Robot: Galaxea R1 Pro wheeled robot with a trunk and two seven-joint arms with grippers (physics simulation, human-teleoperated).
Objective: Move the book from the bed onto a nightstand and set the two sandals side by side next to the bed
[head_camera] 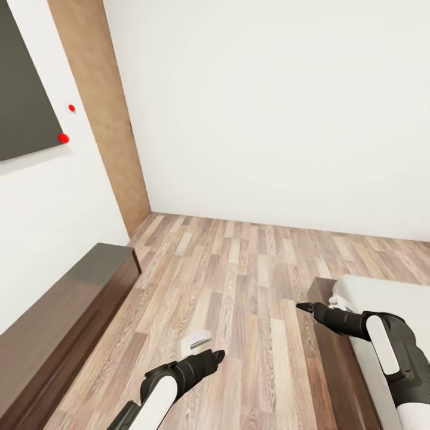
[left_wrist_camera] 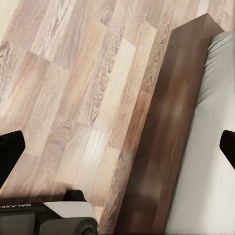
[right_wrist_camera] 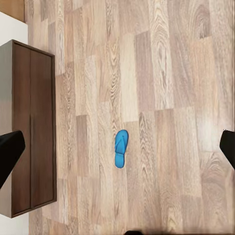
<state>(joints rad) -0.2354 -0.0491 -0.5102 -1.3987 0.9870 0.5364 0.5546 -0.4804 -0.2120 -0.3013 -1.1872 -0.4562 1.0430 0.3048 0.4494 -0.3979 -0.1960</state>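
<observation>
One blue sandal [right_wrist_camera: 121, 148] lies on the wood floor [right_wrist_camera: 161, 73], and one bed [head_camera: 382, 292] shows with its one mattress [left_wrist_camera: 210, 161]. One long dark bench [head_camera: 60, 322] runs along the wall, which carries two red dots [head_camera: 63, 138] and one dark panel [head_camera: 24, 89].

Bed [head_camera: 382, 298] cut off at 4 o'clock edge of head view, only corner of mattress and frame visible; right arm covers part of it. Long dark bench [head_camera: 65, 316] cut off at 8 o'clock edge. Dark panel [head_camera: 24, 83] on wall cut off at 10 o'clock. Small pale thing near left gripper [head_camera: 218, 356] is part of robot's own left wrist. Left gripper and right gripper [head_camera: 304, 307] fingertips too small in head view, cropped at wrist-view edges. Dark cabinet [right_wrist_camera: 27, 127] cut off at right wrist view's edge.
</observation>
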